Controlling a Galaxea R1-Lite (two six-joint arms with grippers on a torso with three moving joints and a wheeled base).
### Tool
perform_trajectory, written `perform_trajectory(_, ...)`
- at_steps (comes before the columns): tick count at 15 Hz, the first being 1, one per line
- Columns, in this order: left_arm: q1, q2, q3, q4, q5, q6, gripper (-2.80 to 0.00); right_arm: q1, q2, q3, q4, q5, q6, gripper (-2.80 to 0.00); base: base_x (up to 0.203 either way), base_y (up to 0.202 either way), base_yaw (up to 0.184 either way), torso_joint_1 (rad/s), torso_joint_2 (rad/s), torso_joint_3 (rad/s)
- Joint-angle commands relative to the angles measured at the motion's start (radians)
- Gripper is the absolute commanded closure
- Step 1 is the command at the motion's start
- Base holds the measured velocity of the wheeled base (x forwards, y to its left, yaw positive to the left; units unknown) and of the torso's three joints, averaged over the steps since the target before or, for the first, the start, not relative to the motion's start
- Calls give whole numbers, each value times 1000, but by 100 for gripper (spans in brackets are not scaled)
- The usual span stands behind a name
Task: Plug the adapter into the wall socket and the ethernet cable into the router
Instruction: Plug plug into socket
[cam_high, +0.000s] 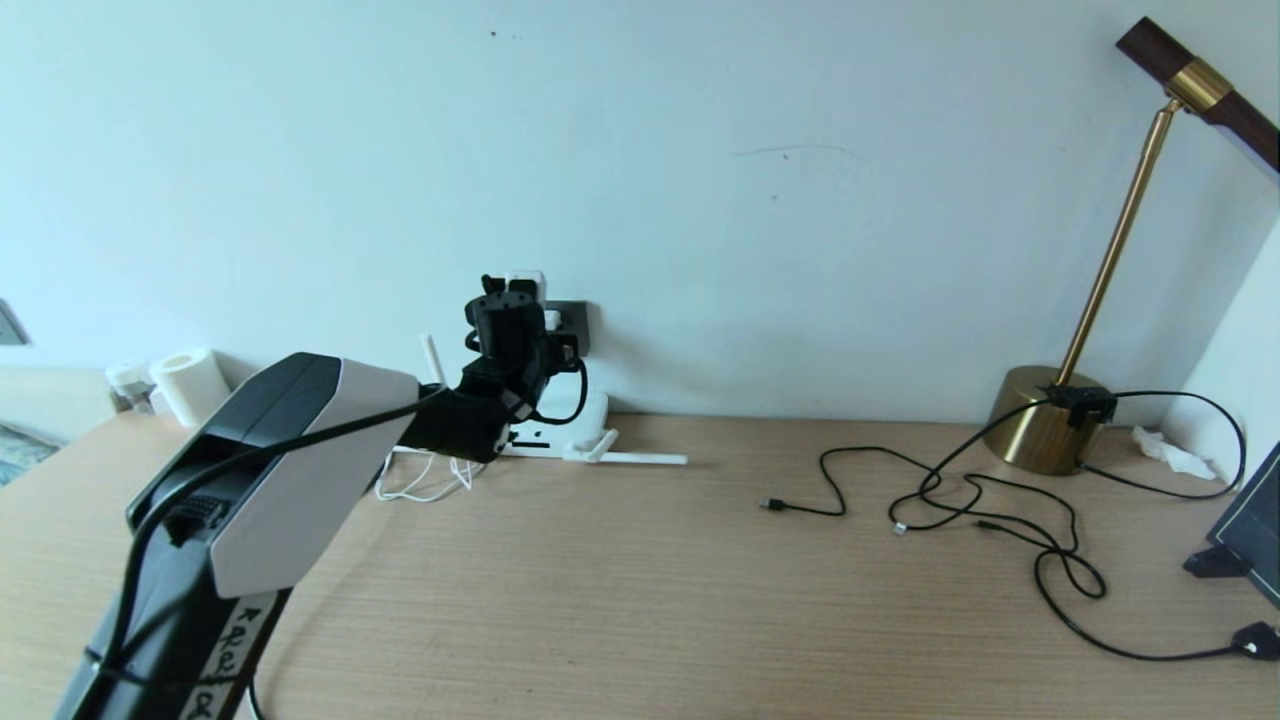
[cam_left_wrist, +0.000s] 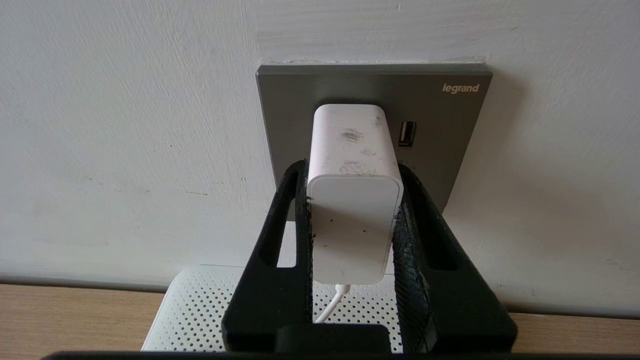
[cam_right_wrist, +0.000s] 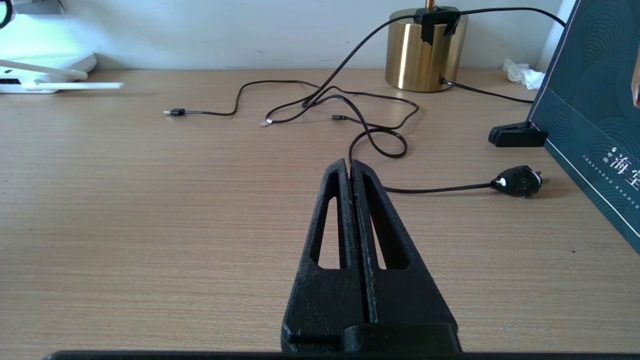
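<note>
Adapter (cam_left_wrist: 355, 200) and wall socket (cam_left_wrist: 375, 130) meet at the back of the desk (cam_high: 640, 580): the white cube sits against the dark grey plate, its far end pressed to the plate's face, while the left hand (cam_left_wrist: 352, 172) is clamped on it, one black finger (cam_left_wrist: 287, 200) on each flank. A thin white cord (cam_left_wrist: 330, 305) drops from the cube's near end. Directly below, on the desk against the wall, lies the router (cam_left_wrist: 200, 310), a flat white box with a dotted top; in the head view one of its stick antennas (cam_high: 640, 459) lies flat on the wood, pointing right. A loop of white cord (cam_high: 420, 485) rests on the desk just left of the router.

Right hand (cam_right_wrist: 352, 167) hangs low over the middle of the desk with its fingers pressed together and nothing between them. Beyond it, thin black cables (cam_right_wrist: 350, 107) sprawl in loose loops across the wood, running to a brass lamp base (cam_right_wrist: 425, 55) by the wall; one ends in a black plug (cam_right_wrist: 520, 181) lying near a dark teal box (cam_right_wrist: 595, 110) at the desk's right edge. I cannot tell which of these black leads, if any, is the ethernet cable.
</note>
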Motion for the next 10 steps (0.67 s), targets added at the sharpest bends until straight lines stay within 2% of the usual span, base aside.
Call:
perform_trajectory(1, -1, 14, -30, 2, 3, 1, 0, 0, 0, 11, 0, 0, 1, 0, 0, 0, 0, 0, 0, 0)
perform_trajectory(10, -2, 19, -30, 7, 4, 1, 0, 0, 0, 11, 0, 0, 1, 0, 0, 0, 0, 0, 0, 0)
